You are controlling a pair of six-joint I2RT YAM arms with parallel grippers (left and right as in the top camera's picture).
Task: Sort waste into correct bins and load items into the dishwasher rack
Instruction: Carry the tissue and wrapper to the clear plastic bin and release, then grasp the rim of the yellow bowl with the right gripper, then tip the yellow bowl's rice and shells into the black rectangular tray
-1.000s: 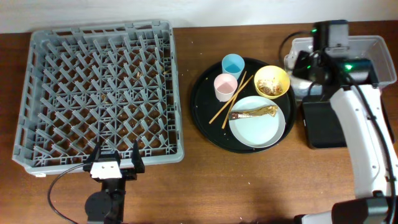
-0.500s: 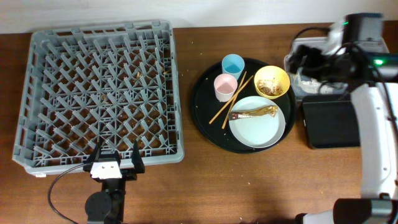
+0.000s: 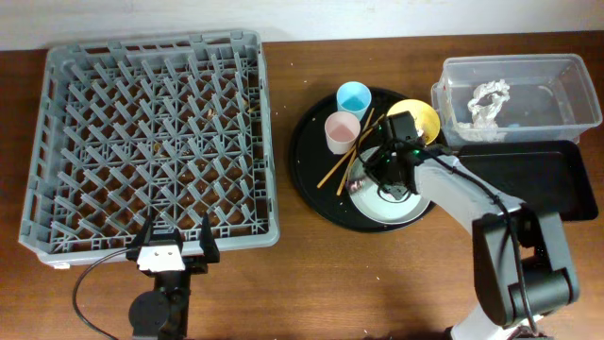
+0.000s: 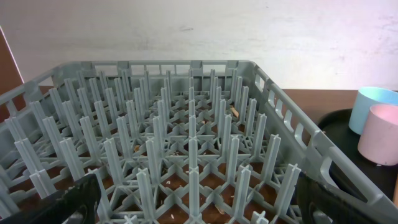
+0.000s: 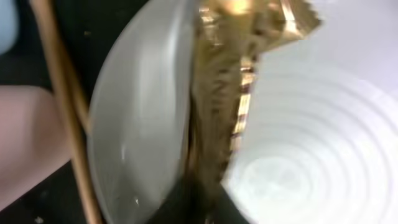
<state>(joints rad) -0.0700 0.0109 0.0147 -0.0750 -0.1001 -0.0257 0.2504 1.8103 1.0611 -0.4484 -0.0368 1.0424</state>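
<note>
Under the right end effector (image 3: 389,181), its opening hidden, the wrapper (image 5: 217,106) apparently runs left-to-right across the plate (image 5: 311,162).

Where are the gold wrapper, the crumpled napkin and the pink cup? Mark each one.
gold wrapper (image 5: 214,106), right wrist view, its crinkled middle.
crumpled napkin (image 3: 488,102), overhead view, its centre.
pink cup (image 3: 341,127), overhead view, its open mouth.

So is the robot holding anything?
Left pincer holds nothing. Right pincer is right at the gold wrapper on the plate; a grip cannot be told.
</note>
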